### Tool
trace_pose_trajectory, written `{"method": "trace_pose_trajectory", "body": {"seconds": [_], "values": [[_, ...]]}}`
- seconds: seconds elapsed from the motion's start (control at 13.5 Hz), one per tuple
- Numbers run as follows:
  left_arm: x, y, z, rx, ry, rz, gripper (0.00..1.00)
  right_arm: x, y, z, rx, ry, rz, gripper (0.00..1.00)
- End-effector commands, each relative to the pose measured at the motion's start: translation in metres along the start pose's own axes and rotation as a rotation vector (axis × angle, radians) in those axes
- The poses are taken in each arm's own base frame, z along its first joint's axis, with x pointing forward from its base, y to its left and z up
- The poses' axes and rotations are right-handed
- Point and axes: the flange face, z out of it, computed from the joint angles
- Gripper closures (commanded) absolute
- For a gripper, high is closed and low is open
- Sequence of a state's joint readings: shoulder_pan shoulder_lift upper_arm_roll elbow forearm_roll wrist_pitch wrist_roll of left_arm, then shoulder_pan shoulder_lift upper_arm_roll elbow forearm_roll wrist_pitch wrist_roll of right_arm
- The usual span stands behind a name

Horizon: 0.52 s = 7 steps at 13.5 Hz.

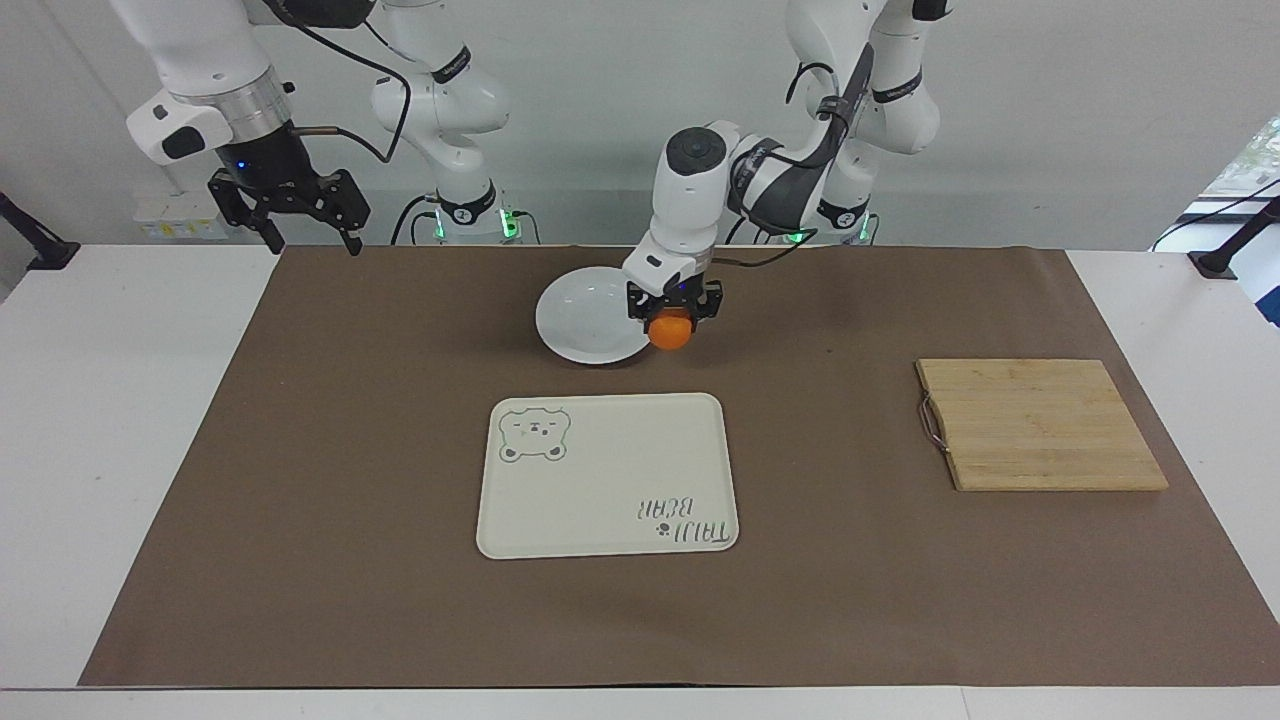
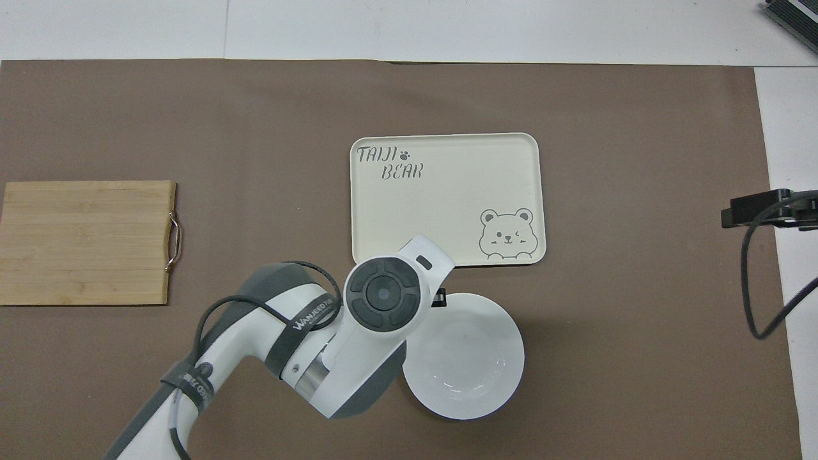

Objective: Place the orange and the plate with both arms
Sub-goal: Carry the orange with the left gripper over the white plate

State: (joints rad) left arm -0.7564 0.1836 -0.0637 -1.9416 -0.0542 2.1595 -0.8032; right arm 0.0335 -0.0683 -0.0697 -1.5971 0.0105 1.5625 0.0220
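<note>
One orange (image 1: 671, 333) is pinched in the left claw (image 1: 672, 312) over the rim of one white plate (image 1: 585, 318), while the right claw (image 1: 303, 222) waits, spread wide, well away from one bear tray (image 1: 610, 480) and one cutting board (image 1: 1040, 424).

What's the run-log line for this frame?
left end effector: shut on orange, at plate rim | right end effector: open, waiting above table edge | tray: bare

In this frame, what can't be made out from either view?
- Overhead view: the orange and left gripper are hidden under the left arm's own wrist; part of the plate rim too.
- Overhead view: the right gripper is mostly cut off by the frame edge.
- Facing view: whether the orange is over the plate's rim or just beside it.
</note>
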Motion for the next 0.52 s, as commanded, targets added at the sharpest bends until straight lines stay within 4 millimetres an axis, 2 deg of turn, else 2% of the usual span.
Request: {"method": "trace_pose_trajectory", "body": {"seconds": [0.0,0.22,0.37,0.44], "values": [[-0.022,0.022,0.018,-0.014,0.002,-0.052,1.0,0.0,-0.001,-0.003,0.013,-0.011,0.024,0.0],[-0.052,0.057,0.061,-0.03,0.008,-0.109,1.0,0.0,-0.001,-0.002,0.013,-0.013,0.024,0.0],[-0.06,0.067,0.073,-0.042,0.014,-0.123,1.0,0.0,-0.001,-0.002,0.013,-0.013,0.024,0.0],[-0.06,0.066,0.073,-0.033,0.008,-0.127,0.45,0.0,-0.001,-0.003,0.013,-0.009,0.024,0.0]]}}
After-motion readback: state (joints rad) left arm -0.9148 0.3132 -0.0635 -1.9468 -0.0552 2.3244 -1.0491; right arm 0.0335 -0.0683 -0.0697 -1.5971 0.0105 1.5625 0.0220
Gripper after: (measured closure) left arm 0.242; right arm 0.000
